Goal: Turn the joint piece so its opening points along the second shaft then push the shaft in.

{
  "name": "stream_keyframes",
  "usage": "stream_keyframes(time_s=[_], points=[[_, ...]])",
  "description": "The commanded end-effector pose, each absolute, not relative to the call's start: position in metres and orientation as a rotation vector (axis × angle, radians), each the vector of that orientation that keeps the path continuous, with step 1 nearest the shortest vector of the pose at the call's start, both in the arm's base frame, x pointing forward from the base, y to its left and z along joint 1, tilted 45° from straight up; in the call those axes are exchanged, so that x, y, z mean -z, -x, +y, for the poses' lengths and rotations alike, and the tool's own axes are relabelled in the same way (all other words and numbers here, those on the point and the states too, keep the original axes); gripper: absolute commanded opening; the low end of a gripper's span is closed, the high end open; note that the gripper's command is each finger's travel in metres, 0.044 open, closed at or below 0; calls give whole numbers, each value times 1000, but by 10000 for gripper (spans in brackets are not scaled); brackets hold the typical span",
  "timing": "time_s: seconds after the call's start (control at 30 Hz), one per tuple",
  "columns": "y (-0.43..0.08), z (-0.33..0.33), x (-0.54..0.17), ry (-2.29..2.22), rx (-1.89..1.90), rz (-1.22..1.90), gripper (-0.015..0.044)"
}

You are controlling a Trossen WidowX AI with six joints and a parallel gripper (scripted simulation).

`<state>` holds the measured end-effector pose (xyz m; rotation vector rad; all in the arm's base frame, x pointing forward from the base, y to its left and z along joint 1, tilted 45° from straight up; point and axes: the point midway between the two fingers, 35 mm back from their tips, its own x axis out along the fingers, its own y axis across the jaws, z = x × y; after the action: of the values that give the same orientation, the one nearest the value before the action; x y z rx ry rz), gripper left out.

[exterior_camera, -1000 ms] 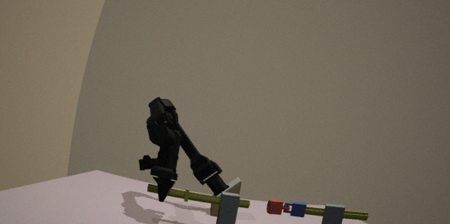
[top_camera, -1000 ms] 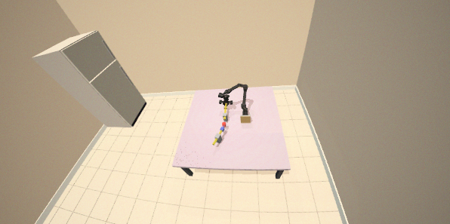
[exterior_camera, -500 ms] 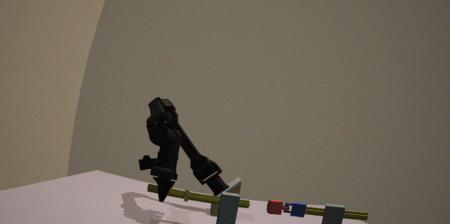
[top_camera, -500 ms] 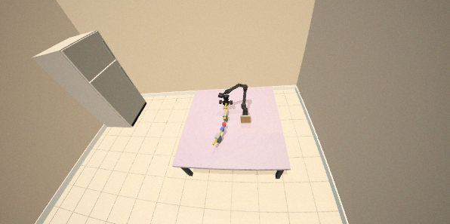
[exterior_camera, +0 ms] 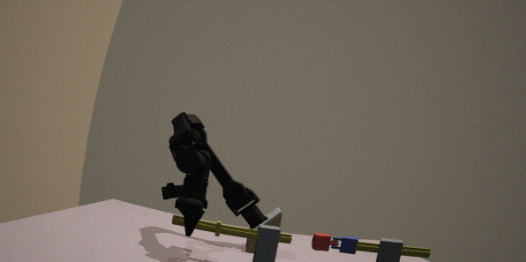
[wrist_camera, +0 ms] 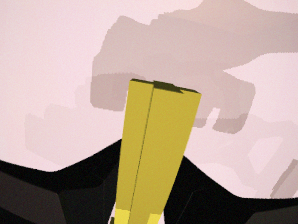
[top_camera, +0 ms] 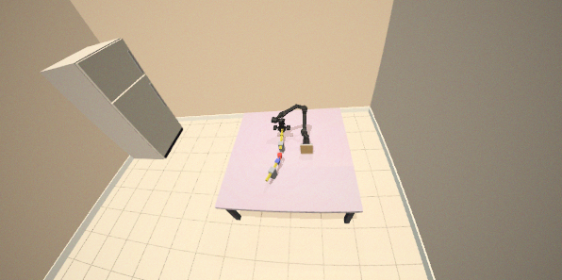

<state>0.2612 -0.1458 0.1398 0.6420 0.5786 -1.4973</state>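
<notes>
In the top view, a tall grey cabinet with pale sides (top_camera: 94, 105) stands at the left of the frame, and a pale pink table (top_camera: 321, 185) (exterior_camera: 110, 217) stands right of it, in the lower middle.

From left to right in the exterior view, the black 2-fingered gripper (top_camera: 282, 129) (exterior_camera: 189, 231) (wrist_camera: 147, 144) points down in the lower left, closed on the long yellow sliding shaft (top_camera: 282, 137) (exterior_camera: 238, 231) (wrist_camera: 155, 145) near its left end. The wrist view shows 1 finger on each side of this shaft. A small yellow collar (exterior_camera: 218, 228) sits around it, between the gripper and the upright grey block (top_camera: 281, 146) (exterior_camera: 266, 245) at bottom centre. The shaft passes through that block and its right end sticks out beyond it.

Next, right of a gap, comes the red square joint piece (top_camera: 279, 155) (exterior_camera: 321, 242) in the lower right, apart from the sliding shaft's end. It is hinged to a blue square fork piece (top_camera: 277, 161) (exterior_camera: 349, 245) on the yellow fixed shaft (top_camera: 267, 179) (exterior_camera: 416, 251), which runs through a 2nd grey block (top_camera: 272, 170) (exterior_camera: 391, 248) farther right.
</notes>
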Motion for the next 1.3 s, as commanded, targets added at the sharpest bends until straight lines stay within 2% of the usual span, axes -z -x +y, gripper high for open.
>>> stream_keyframes(time_s=[0.0, 0.27, 0.3, 1.27], points=[[-261, -146, -139, -638, 1528, 593, 67], [-261, -146, -140, -640, 1509, 583, 20], [-261, -146, -140, -640, 1509, 583, 0], [-263, -119, -112, -638, 1537, 600, 0]])
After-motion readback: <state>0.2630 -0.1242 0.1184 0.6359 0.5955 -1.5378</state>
